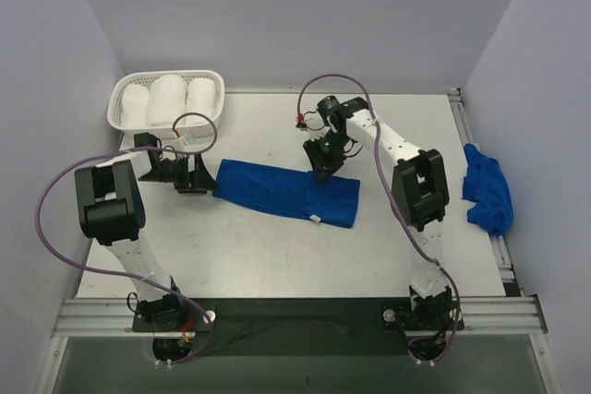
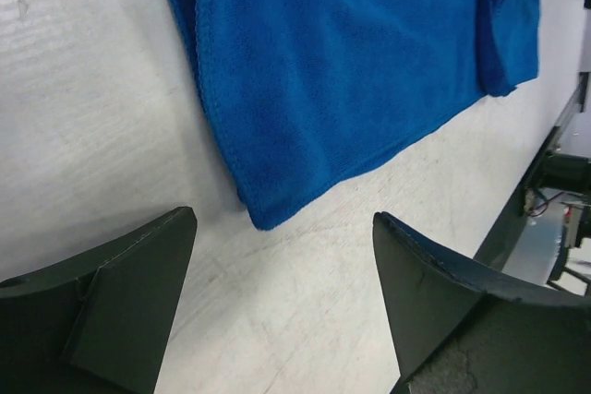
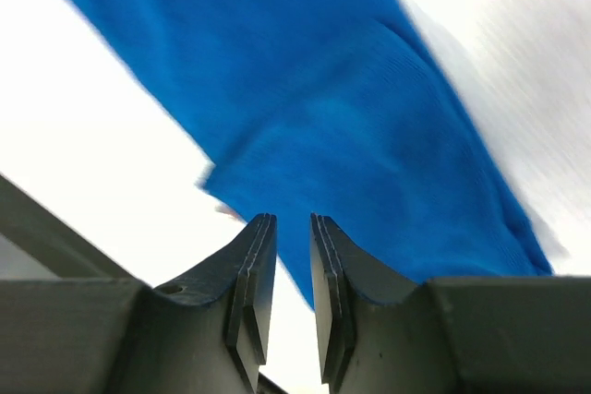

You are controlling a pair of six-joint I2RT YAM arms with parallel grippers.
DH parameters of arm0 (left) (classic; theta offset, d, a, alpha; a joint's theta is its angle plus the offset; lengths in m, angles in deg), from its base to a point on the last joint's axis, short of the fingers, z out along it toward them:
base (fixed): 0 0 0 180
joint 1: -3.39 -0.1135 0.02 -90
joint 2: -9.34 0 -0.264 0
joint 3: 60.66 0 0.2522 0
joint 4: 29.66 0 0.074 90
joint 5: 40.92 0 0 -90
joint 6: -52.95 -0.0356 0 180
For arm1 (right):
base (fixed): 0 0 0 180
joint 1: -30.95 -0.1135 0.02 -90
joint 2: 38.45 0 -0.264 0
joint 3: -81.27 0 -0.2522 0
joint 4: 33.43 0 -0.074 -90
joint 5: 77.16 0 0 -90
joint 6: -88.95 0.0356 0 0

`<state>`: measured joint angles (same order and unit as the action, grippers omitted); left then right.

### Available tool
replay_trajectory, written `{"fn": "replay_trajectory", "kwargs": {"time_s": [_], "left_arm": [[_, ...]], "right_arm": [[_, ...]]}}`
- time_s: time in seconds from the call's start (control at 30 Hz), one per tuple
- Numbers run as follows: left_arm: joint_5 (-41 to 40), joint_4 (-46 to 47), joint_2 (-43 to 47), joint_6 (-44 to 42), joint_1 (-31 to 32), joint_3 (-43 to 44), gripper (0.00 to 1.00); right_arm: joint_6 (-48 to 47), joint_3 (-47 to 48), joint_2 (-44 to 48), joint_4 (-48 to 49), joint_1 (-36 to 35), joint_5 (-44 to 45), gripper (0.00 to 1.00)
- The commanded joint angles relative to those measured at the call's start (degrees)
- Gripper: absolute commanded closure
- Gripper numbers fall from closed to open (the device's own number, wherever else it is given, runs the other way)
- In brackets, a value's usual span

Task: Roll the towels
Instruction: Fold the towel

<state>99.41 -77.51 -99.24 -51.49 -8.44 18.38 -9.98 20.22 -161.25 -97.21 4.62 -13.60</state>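
Now, at the far left a basket (image 1: 116,110) holds three white rolls (image 1: 168,99). Just nearer than it, the left gripper (image 1: 194,175) sits low over the table (image 1: 277,265), jaws spread wide with nothing between them. Its fingers (image 2: 120,292) stand just short of the left end of the flat towel (image 1: 286,191), a long blue strip across the middle of the table that slants slightly nearer toward its right end. The right gripper (image 1: 323,165) is over the strip's far edge, right of its middle. Its jaws are drawn in to a narrow slit and hold nothing. The wrist view is blurred, but the tips are held above the cloth, not touching it. Well apart, at the table's right edge, a bunched towel (image 1: 487,189) lies in a loose blue heap.
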Motion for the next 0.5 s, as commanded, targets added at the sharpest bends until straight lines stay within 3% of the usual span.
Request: {"fn": "replay_trajectory", "kwargs": {"time_s": [0.0, 0.23, 0.47], "left_arm": [[6.4, 7.4, -2.7, 5.2, -0.3, -0.3, 0.11], [6.5, 13.9, -4.6, 8.5, -0.4, -3.1, 0.13], [8.2, 16.1, -9.5, 11.2, -0.3, -2.7, 0.16]], "right_arm": [[4.2, 7.9, -1.6, -0.2, -2.1, -3.4, 0.78], [16.8, 20.4, -11.9, 10.3, -4.3, -12.2, 0.78], [23.1, 21.5, -19.6, 19.2, -6.6, -14.2, 0.79]]}}
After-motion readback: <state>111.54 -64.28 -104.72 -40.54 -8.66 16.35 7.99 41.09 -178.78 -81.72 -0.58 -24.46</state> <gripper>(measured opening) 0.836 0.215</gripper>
